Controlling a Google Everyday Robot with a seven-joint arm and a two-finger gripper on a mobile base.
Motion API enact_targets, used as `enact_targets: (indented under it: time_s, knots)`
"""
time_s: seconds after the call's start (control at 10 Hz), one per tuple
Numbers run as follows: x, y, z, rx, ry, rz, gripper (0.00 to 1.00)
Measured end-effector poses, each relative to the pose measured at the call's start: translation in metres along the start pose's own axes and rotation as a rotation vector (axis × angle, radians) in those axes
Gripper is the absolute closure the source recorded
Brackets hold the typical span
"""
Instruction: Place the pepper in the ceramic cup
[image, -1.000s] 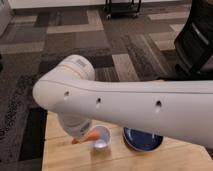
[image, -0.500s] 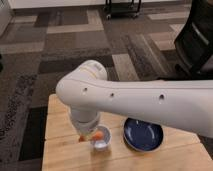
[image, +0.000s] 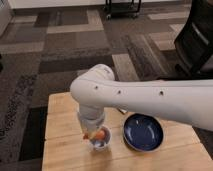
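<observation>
Gripper (image: 95, 131) holds pepper (image: 98, 134) over ceramic cup (image: 100, 145).

Robot arm (image: 150, 102): a thick, smooth white casing is spanning the view, showing as a long tubular link with a matte, slightly glossy shell. Three small dark round recesses, probably screw holes, are running in a row along its side. The link is ending in a rounded, dome-like elbow housing (image: 97, 80), with a faint seam separating it from the shorter cylindrical wrist segment (image: 91, 117) beneath, which is looking pale grey in shadow. The end effector (image: 95, 134) is sitting under the wrist, above the counter (image: 65, 145), and its form is mostly hidden.
</observation>
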Motion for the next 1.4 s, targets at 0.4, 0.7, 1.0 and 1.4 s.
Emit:
enact_targets:
  time_s: [0.4, 0.7, 1.0, 1.4]
  knots:
    - [0.0, -0.0001, -0.0001, 0.0, 0.0, 0.0, 0.47]
    - [0.0, -0.0001, -0.0001, 0.0, 0.0, 0.0, 0.2]
    - [-0.0001, -0.0002, -0.0006, 0.001, 0.001, 0.0, 0.2]
    - [-0.0001, -0.0001, -0.0006, 0.001, 0.001, 0.0, 0.2]
